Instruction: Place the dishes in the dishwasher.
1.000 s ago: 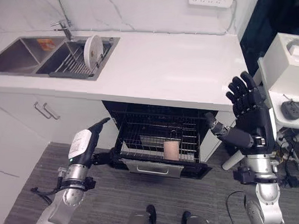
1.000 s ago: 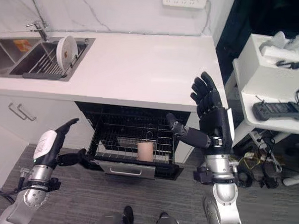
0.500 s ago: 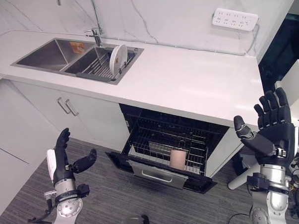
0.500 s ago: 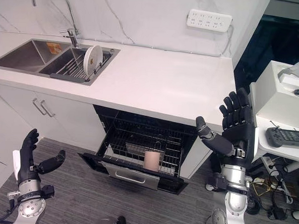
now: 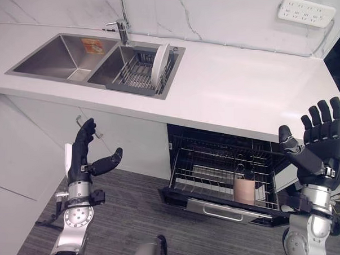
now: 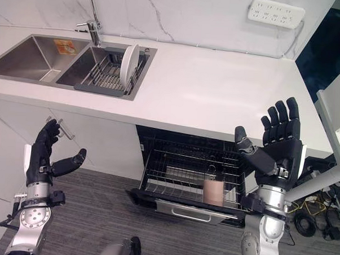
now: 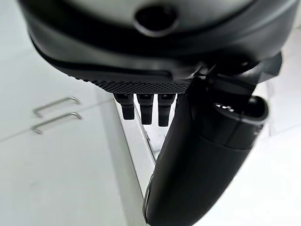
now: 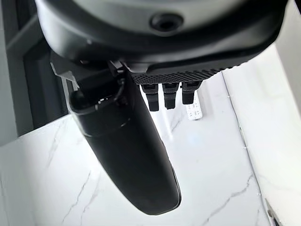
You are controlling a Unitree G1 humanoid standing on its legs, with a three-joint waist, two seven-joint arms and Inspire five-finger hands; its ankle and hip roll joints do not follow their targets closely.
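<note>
Down low on each side, both hands are held up in the air with fingers straight and spread, holding nothing. The left hand (image 5: pixel 81 157) is in front of the white cupboards, and the right hand (image 5: pixel 321 146) is beside the open dishwasher (image 5: pixel 224 183). A round white plate (image 5: pixel 159 65) stands on its edge in the sink rack (image 5: pixel 139 74). A tan cup (image 5: pixel 244 190) stands upright in the dishwasher's wire basket.

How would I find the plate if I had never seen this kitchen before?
Look at the steel sink set into the white counter. Its basin nearer the tap holds a dark wire rack. The plate stands on edge in that rack, the one round white thing among dark wires.
</note>
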